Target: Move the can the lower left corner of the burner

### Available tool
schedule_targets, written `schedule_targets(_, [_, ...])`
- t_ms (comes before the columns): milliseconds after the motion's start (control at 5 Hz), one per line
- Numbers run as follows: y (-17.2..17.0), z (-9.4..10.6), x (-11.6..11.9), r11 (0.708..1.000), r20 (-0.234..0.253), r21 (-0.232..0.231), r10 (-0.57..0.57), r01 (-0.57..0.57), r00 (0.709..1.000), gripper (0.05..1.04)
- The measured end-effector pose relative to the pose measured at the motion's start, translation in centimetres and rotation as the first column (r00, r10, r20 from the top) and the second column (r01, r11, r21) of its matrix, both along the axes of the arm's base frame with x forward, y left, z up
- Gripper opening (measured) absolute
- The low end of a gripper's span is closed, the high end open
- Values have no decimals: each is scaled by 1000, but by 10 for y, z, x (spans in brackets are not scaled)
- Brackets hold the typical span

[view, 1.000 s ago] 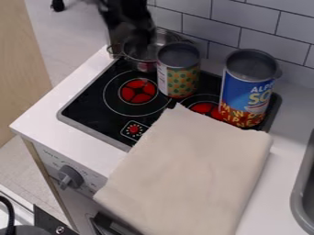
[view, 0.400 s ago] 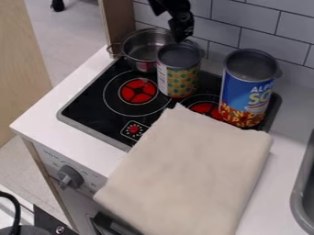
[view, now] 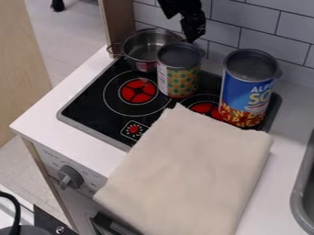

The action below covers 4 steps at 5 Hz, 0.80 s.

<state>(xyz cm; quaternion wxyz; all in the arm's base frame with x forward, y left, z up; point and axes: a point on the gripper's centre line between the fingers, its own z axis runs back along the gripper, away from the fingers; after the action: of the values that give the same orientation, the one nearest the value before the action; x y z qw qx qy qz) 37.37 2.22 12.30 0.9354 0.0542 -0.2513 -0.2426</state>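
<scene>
Overall light: soft, even and moderate, its source hard to place; upward-facing surfaces look brighter than the stove front
Counter (view: 46, 119): pale and bright
Cloth (view: 190, 174): evenly lit, with faint, soft-edged shading
Stovetop (view: 83, 110): deep black, in strong contrast to the counter around it
Pot (view: 144, 43): pale glints on the metal rim and inside
Small can (view: 178, 82): top in grey shade, printed side lighter
Large can (view: 245, 92): dim inside, pale light along the rim
Tile wall (view: 270, 23): muted grey, dimmer than the counter
Stove front (view: 46, 151): greyer and more shaded than the counter
Gripper (view: 193, 34): nearly a black silhouette, with tiny light specks
</scene>
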Motion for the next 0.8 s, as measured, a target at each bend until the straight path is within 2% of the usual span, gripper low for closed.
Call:
schedule_targets(200, [-10, -2, 4, 997, -42, -74, -32, 29, 999, 997])
schedule_targets(400, [-12, -5, 4, 997, -57, -73, -15, 10, 998, 997])
schedule_targets(600, [-12, -7, 9, 997, -47, -74, 10, -14, 999, 997])
schedule_targets(800, [-15, -19, 11, 995, -63, -94, 16, -22, 998, 997])
